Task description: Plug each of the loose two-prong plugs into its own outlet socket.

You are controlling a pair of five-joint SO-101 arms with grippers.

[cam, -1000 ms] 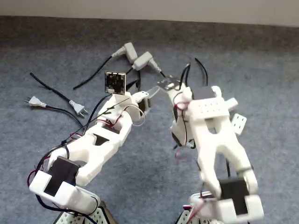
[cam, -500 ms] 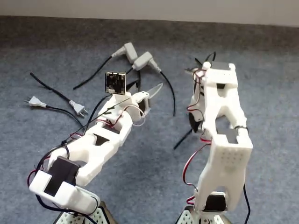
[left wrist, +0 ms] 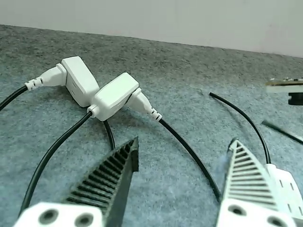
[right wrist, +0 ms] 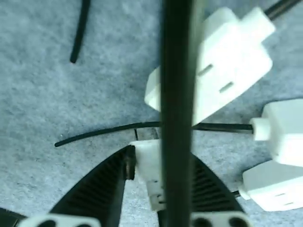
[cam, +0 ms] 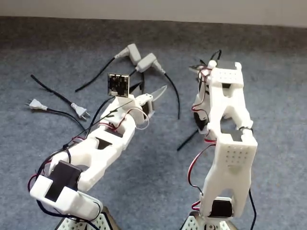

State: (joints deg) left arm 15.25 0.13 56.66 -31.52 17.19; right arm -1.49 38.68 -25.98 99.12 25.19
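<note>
**Change of state.** Within the last second the white printed right arm [cam: 230,158] has been swung from a folded-back pose, with its tool close to the left tool at mid-surface, to a forward stretch. The right tool [right wrist: 162,158] is now placed over the far right part of the grey carpeted surface [cam: 158,191], above a cluster of white outlet bodies. A white outlet socket with two slots [right wrist: 227,66] is seen just beyond it, and a small white block [right wrist: 147,182] lies directly at the tool. Whether that block is gripped cannot be told.

A long black cord [cam: 176,103], partly hidden by the right arm a second ago, is now exposed as a curve at mid-surface.

The white printed left arm [cam: 100,148] has not been moved. The left tool [left wrist: 184,146] is spread wide and empty, pointed at two white rectangular cord-end bodies [left wrist: 116,94] lying side by side.

**Task items.** The first white two-prong plug [cam: 36,104] and the second white two-prong plug [cam: 82,113] have been left untouched at the far left of the surface, well apart from both tools.

**Implication.** It is judged that the right arm has been repositioned to take or steady a socket. No plug has been collected, so insertion is not yet begun, and a plug is probably to be fetched first
</note>
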